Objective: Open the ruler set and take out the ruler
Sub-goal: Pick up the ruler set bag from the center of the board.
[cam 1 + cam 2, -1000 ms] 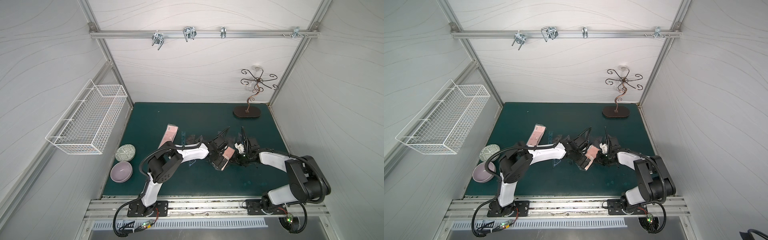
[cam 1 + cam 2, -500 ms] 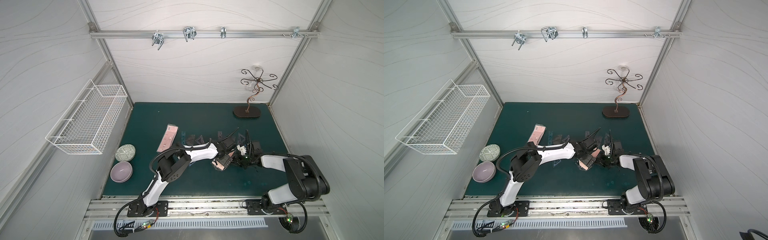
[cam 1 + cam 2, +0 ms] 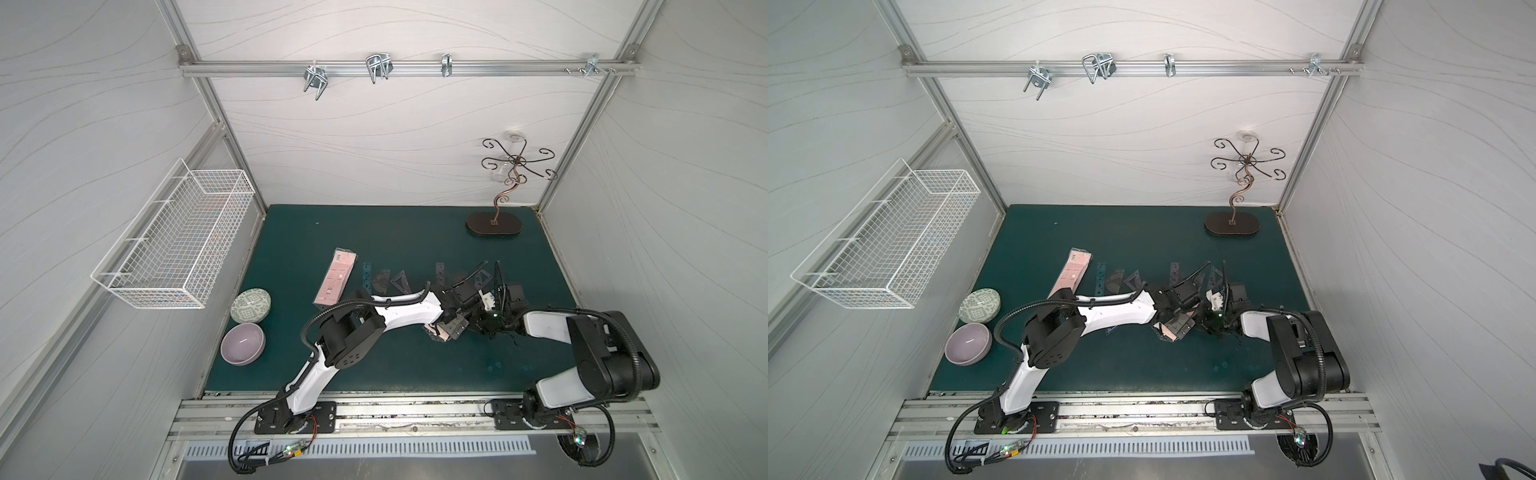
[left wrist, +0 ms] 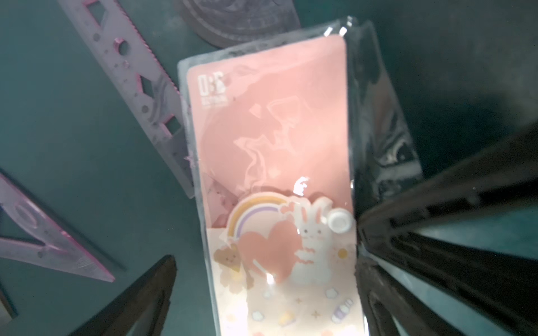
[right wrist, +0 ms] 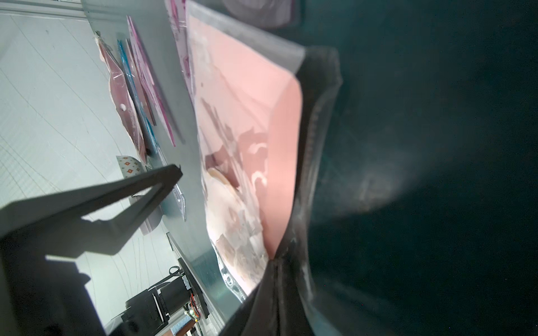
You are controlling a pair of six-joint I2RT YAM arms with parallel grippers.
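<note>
- Top views, far left: white wire basket (image 3: 174,245) on the wall. Below it, on the green desk (image 3: 374,374), a patterned dish (image 3: 251,305) and a lilac bowl (image 3: 242,343).
- Further right: a second pink packet (image 3: 336,277) lying untouched, with loose see-through rulers (image 3: 366,276) just beside it.
- Mid-desk: left claw (image 4: 266,256) spread wide over the ruler set (image 4: 267,116), a finger on each side, gripping nothing.
- Ruler set: on the desk between the two arms, mostly hidden under the left claw in both top views. Pink card in a clear sleeve, white snap button (image 4: 339,221) at one long edge.
- Right of that: right claw (image 5: 276,270) pressed together on the sleeve's clear edge.
- Step in hand, by the look of it: rulers already out on the desk, with only the pink card seemingly left in the sleeve.
- Likely next: close the left claw on the sleeve near the snap and pull against the right claw's hold.
- Long axis, left wrist view: straight away from the camera, rabbit print nearest, plain pink end farthest, purple stencil ruler (image 4: 139,87) just beside one long edge.
</note>
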